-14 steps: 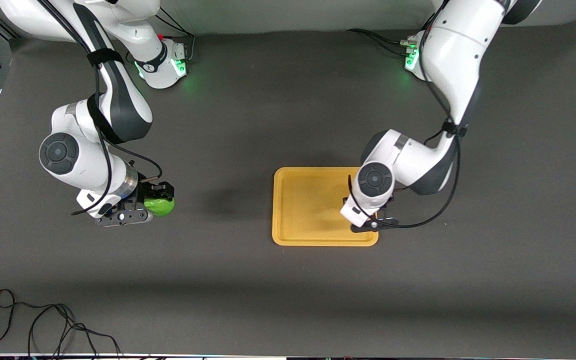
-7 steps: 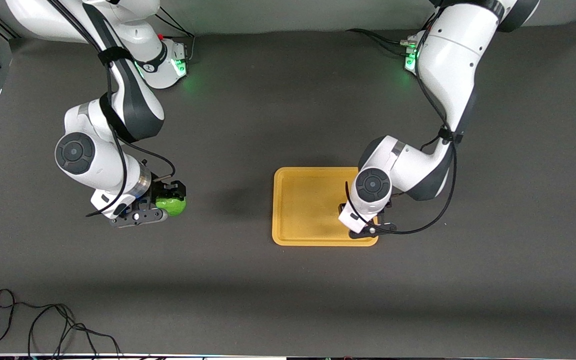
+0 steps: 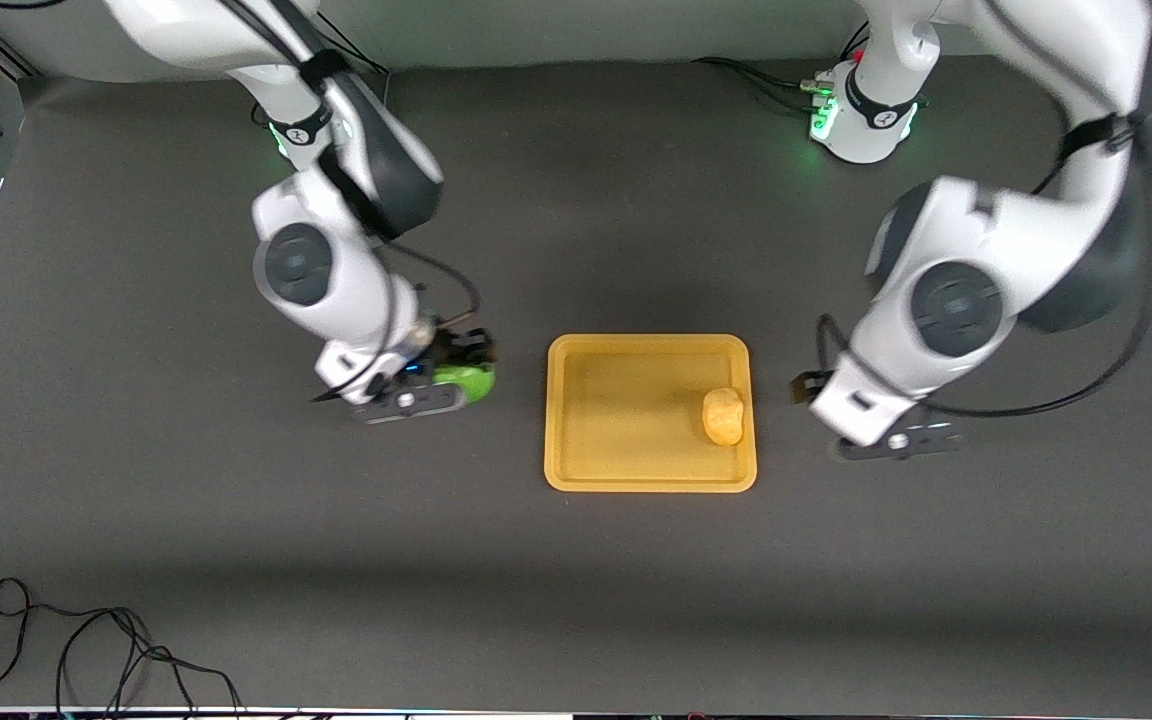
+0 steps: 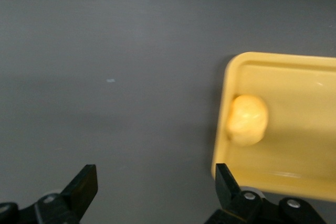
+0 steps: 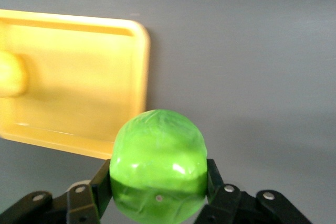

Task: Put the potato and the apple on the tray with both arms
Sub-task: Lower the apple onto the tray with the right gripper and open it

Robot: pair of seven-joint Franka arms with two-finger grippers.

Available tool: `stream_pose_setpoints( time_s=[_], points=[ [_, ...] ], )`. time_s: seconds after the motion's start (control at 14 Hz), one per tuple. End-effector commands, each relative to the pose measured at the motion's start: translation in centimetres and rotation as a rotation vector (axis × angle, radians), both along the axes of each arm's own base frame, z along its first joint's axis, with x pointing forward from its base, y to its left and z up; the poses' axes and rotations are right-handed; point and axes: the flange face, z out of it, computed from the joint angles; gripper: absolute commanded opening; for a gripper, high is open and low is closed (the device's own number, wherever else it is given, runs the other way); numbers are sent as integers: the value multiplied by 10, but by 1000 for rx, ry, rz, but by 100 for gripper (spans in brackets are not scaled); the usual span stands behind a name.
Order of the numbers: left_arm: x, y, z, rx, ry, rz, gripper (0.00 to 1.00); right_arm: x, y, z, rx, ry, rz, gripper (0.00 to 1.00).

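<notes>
The yellow potato (image 3: pixel 723 416) lies in the mustard-yellow tray (image 3: pixel 616 470), by the rim at the left arm's end; it also shows in the left wrist view (image 4: pixel 247 119) and the right wrist view (image 5: pixel 10 74). My left gripper (image 4: pixel 155 184) is open and empty over bare mat beside the tray (image 4: pixel 310 124); in the front view a finger tip shows past the wrist (image 3: pixel 881 425), on the side toward the tray. My right gripper (image 3: pixel 466 375) is shut on the green apple (image 3: pixel 469 383) (image 5: pixel 157 174) and holds it over the mat just off the tray's rim (image 5: pixel 79 82) at the right arm's end.
A dark grey mat (image 3: pixel 576 600) covers the table. A black cable (image 3: pixel 86 655) lies coiled at the near corner at the right arm's end. The green-lit arm bases (image 3: pixel 861 110) stand along the table's edge farthest from the front camera.
The left gripper has let go of the potato in the tray and drawn off it toward the left arm's end. The right gripper has carried the apple toward the tray.
</notes>
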Motion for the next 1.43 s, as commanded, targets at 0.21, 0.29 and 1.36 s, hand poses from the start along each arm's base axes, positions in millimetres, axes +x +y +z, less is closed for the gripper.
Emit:
stream_pose_setpoints(
  time_s=[0.21, 0.29, 1.36],
  points=[
    [-33, 113, 77, -85, -4, -56, 100, 3, 130, -72, -36, -5, -170, 17],
    [-38, 124, 91, -89, -22, -61, 100, 4, 135, -89, -41, -21, -177, 18],
    [-48, 159, 127, -122, -121, -115, 100, 22, 126, -184, -10, -58, -220, 90]
  ],
)
